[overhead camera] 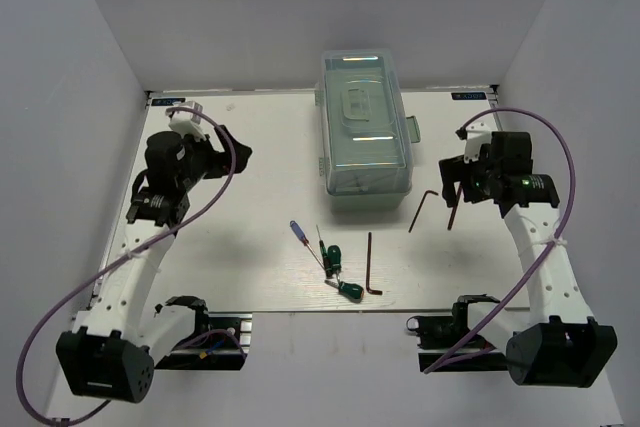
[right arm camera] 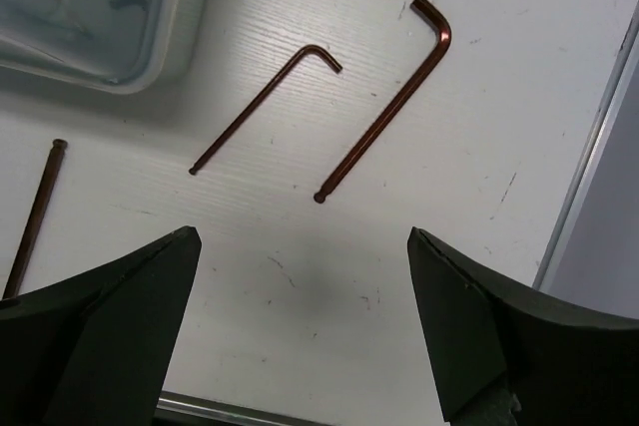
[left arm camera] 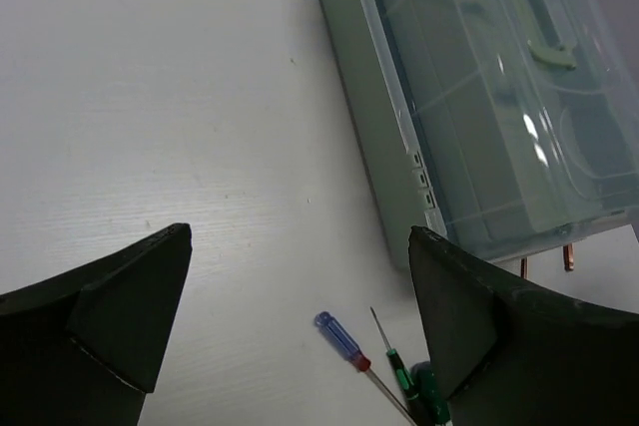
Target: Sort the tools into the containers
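Note:
The containers are one closed mint-green toolbox [overhead camera: 365, 132] with a translucent lid, at the back centre. In front of it lie the tools: a blue-handled screwdriver [overhead camera: 298, 232], a thin green one [overhead camera: 322, 247], two stubby dark-green ones [overhead camera: 334, 259] [overhead camera: 349, 290] and a long hex key [overhead camera: 371, 265]. Two more hex keys [overhead camera: 421, 209] [overhead camera: 452, 209] lie to the right. My left gripper [overhead camera: 235, 152] hovers open left of the toolbox [left arm camera: 469, 97], the blue screwdriver [left arm camera: 339, 336] below it. My right gripper [right arm camera: 300, 236] stands open above the two hex keys [right arm camera: 265, 107] [right arm camera: 389, 112].
White walls enclose the table on the left, back and right. The table's right edge [right arm camera: 589, 147] runs close to my right gripper. A purple cable loops from each arm.

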Tool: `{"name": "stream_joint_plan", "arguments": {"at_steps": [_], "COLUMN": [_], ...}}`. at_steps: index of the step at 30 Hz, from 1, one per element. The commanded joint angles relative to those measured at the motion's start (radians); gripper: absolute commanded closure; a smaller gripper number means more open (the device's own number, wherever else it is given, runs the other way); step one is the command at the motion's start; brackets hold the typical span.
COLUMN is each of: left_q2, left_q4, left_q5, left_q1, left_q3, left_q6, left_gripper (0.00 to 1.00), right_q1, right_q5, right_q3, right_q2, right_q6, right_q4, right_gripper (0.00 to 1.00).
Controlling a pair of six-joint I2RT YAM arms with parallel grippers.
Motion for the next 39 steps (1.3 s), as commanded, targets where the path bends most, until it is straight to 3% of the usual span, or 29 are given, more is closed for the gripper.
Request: {"name": "stream_joint_plan", "arguments": {"at_steps": [1, 4, 6, 7, 8, 9, 10, 14, 15, 18, 21, 25, 39], "left_q2": [0.060, 0.125, 0.203, 0.229, 0.281, 0.306, 0.330, 0.429, 0.459, 0.496, 0.541, 0.577, 0.643], "left_q4": [0.015, 0.037, 0.049, 0.049, 0.049, 0.058, 0.059, 0.091, 0.091, 0.100, 0.132, 0.189, 0.301], "left_q5": [0.099, 0.165, 0.213, 0.227, 0.241, 0.266, 0.283, 0.354, 0.366, 0.392, 0.426, 0.463, 0.495], "left_q1": [0.003, 0.003, 0.003, 0.003, 0.003, -0.006, -0.007, -0.007, -0.007, -0.007, -0.007, -0.007, -0.034], "left_q3": [0.048, 0.100, 0.154, 0.172, 0.189, 0.224, 0.241, 0.298, 0.314, 0.340, 0.352, 0.361, 0.397], "left_q6": [-0.019, -0.010, -0.001, -0.001, -0.001, -0.001, -0.001, -0.023, -0.033, -0.033, -0.042, -0.094, -0.172], "left_gripper": [0.00, 0.04, 0.22, 0.33, 0.73, 0.88, 1.00, 0.97, 0.85, 0.36, 0.22, 0.20, 0.19], "right_q1": [-0.004, -0.004, 0.003, 0.003, 0.009, 0.009, 0.020, 0.063, 0.091, 0.143, 0.190, 0.227, 0.301], "right_q5": [-0.071, -0.200, -0.313, -0.336, -0.402, -0.422, -0.439, -0.563, -0.573, -0.556, -0.553, -0.593, -0.414], "right_q3": [0.096, 0.120, 0.144, 0.199, 0.224, 0.254, 0.352, 0.618, 0.702, 0.796, 0.868, 0.954, 0.980], "right_q2": [-0.003, -0.017, -0.001, 0.010, 0.074, 0.104, 0.133, 0.443, 0.507, 0.584, 0.679, 0.805, 0.928], "right_q6": [-0.038, -0.157, -0.182, -0.170, -0.150, -0.116, -0.072, 0.074, 0.135, 0.232, 0.351, 0.471, 0.574], "right_q4": [-0.015, -0.005, 0.035, 0.044, 0.052, 0.054, 0.054, -0.020, -0.020, 0.062, 0.113, 0.162, 0.244], "right_gripper": [0.10, 0.10, 0.36, 0.62, 0.78, 0.93, 1.00, 0.97, 0.68, 0.40, 0.31, 0.25, 0.29]}}
